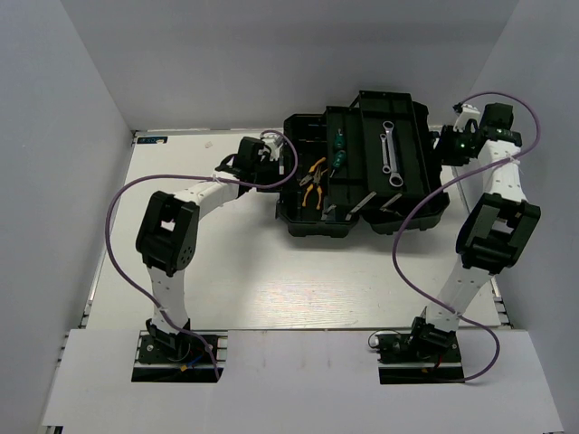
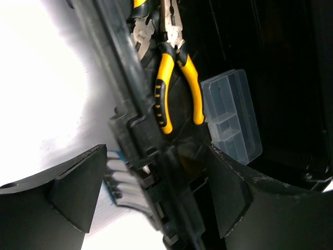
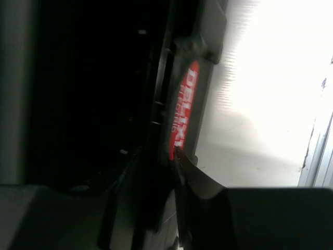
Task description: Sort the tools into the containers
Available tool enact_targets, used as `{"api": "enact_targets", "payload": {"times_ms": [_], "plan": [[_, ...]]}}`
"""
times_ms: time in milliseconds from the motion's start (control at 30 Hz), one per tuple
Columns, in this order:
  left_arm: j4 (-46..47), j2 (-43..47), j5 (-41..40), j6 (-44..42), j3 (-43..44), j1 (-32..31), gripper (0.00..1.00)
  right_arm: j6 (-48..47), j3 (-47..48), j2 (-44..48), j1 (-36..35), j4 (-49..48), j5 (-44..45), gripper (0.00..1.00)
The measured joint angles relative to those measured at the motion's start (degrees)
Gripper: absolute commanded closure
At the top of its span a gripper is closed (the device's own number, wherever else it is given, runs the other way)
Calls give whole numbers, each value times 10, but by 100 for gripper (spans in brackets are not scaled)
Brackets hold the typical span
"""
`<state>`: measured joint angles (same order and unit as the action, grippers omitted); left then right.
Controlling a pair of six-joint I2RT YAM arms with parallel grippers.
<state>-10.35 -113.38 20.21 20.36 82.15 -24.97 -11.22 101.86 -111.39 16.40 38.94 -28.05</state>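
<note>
The two dark fingers (image 2: 67, 192) of the left jaws fill the bottom of the left wrist view. They stand apart, one on each side of the toolbox (image 2: 140, 156) wall; whether they press on it, I cannot tell. Just beyond them, inside the toolbox, lie yellow pliers (image 2: 164, 94), and to the right of these a clear box (image 2: 231, 117). The right jaws also stand astride a toolbox wall, at the opposite end, with a red label (image 3: 184, 104) just ahead; their grip I cannot tell either. Between the two jaws, green screwdrivers (image 1: 338, 149) and wrenches (image 1: 391, 154) lie in the toolbox, which rests on the table (image 1: 271, 289).
</note>
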Motion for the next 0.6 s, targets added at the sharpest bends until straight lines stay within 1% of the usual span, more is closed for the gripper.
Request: {"api": "enact_targets", "payload": {"times_ms": [133,300,600], "plan": [[-1,-11,2,-1,4,-3,15,2,16,28,-16,35,10,100],[-1,-23,2,-4,6,-5,15,3,54,70,-58,78,40,100],[-3,-25,2,-5,7,-5,15,1,107,84,-112,110,86,100]]}}
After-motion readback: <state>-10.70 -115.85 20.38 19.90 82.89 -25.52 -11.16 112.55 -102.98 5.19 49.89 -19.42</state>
